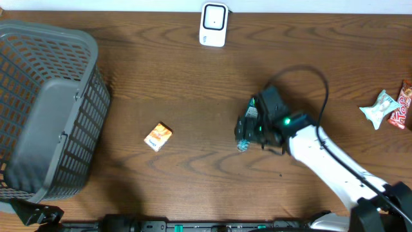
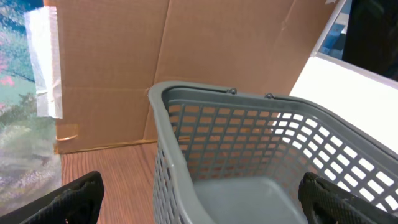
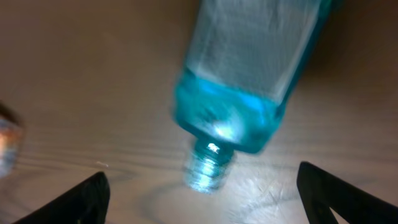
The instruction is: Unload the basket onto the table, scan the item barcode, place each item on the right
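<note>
A clear blue bottle (image 3: 249, 68) lies on the wooden table, its ribbed cap (image 3: 208, 167) pointing toward the camera in the right wrist view. My right gripper (image 3: 202, 186) stands open around it, both dark fingers well apart from the bottle. From overhead the right gripper (image 1: 248, 131) covers most of the bottle, and only the cap end (image 1: 243, 146), the far end and some of the label show. The white scanner (image 1: 213, 24) stands at the far edge. My left gripper (image 2: 199, 202) is open and holds nothing, over the grey basket's rim (image 2: 163, 118).
The grey basket (image 1: 26, 38) fills the left side of the table. A small orange box (image 1: 158, 136) lies left of the right gripper. Two snack packets (image 1: 388, 108) lie at the right edge. Cardboard (image 2: 155, 56) stands behind the basket.
</note>
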